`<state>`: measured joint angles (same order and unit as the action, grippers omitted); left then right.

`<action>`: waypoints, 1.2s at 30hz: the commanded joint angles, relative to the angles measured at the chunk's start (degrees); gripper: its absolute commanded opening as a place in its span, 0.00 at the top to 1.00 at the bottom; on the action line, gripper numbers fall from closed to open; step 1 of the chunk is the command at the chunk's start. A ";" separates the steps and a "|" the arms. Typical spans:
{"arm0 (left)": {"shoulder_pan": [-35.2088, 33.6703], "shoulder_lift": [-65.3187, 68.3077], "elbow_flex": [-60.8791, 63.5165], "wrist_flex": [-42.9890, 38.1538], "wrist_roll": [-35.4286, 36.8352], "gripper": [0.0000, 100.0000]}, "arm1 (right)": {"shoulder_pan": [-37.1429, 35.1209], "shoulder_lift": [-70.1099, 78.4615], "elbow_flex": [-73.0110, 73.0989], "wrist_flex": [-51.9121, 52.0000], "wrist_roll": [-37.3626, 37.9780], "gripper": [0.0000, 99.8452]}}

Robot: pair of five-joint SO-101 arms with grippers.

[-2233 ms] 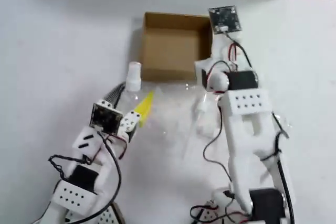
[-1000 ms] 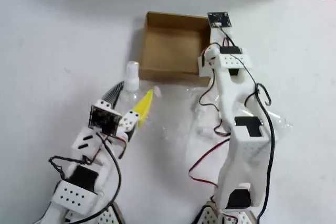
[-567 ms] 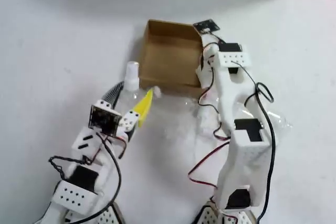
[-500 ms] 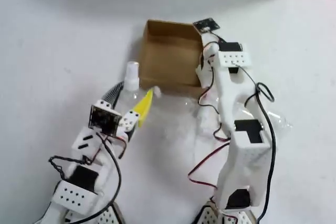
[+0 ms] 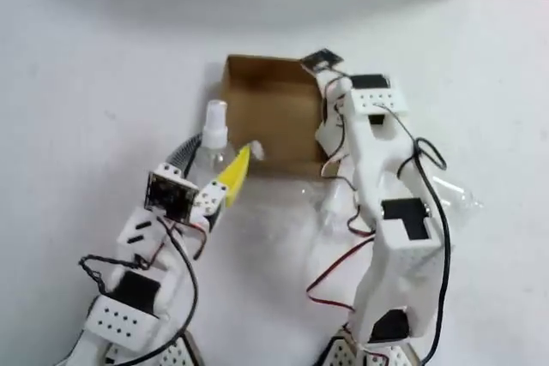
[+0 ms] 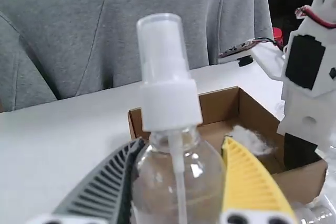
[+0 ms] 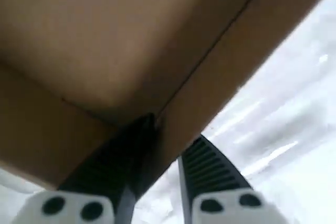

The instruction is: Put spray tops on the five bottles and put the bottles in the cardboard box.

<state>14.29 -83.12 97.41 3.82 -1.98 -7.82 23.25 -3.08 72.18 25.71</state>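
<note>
A clear bottle (image 5: pixel 212 150) with a white spray top (image 5: pixel 215 120) stands upright in my left gripper (image 5: pixel 213 159), whose grey and yellow fingers are shut on its body. In the left wrist view the bottle (image 6: pixel 178 182) and its spray top (image 6: pixel 165 77) stand just in front of the cardboard box (image 6: pixel 247 114), with the left gripper (image 6: pixel 184 150) around them. The open cardboard box (image 5: pixel 266 109) sits mid-table right behind the bottle. My right gripper (image 5: pixel 324 130) is shut on the box's right wall. The right wrist view has the right gripper (image 7: pixel 170 132) pinching that cardboard wall (image 7: pixel 105 40).
A loose white spray top with its tube (image 5: pixel 330 201) lies beside the right arm. A clear bottle (image 5: pixel 453 196) lies on the table to the arm's right. Something white lies inside the box (image 6: pixel 247 140). The table's far and left parts are bare white.
The right arm reached over, gripped the box's right wall and dragged the box nearer and leftward, close to the held bottle. The left arm and its bottle stayed put.
</note>
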 commanded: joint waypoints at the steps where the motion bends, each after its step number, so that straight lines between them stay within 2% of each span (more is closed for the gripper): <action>1: -0.66 -0.92 -0.44 -1.76 -0.62 0.98 | -0.31 -5.93 1.05 -2.77 -2.55 0.98; 5: -0.66 -0.92 -0.44 -1.76 -0.62 0.98 | -1.36 -7.34 2.46 -2.86 -2.55 0.97; 11: -0.66 -0.92 -0.44 -1.76 -0.62 0.98 | -1.98 -8.13 2.55 0.40 -2.64 0.71; 13: -0.66 -0.92 -0.35 -1.76 -0.62 0.98 | -1.80 -8.22 1.49 2.68 -2.64 0.67; 17: -0.66 -0.92 -0.35 -1.76 -0.62 0.98 | -1.54 -10.51 -2.64 10.33 -2.73 0.70; 22: -0.66 -0.92 -0.35 -1.76 -0.62 0.98 | -1.71 -17.36 -6.15 19.30 -2.73 0.80; 30: -0.75 -0.92 -0.35 -1.67 -0.62 0.98 | 0.92 -31.34 -2.55 19.56 -2.73 0.94; 36: -1.01 -0.92 -0.44 -1.67 -0.62 0.98 | 6.81 -40.04 4.40 19.82 -2.64 0.97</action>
<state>14.29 -83.12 97.41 3.82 -1.98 -3.96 -11.65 -0.97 91.52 23.60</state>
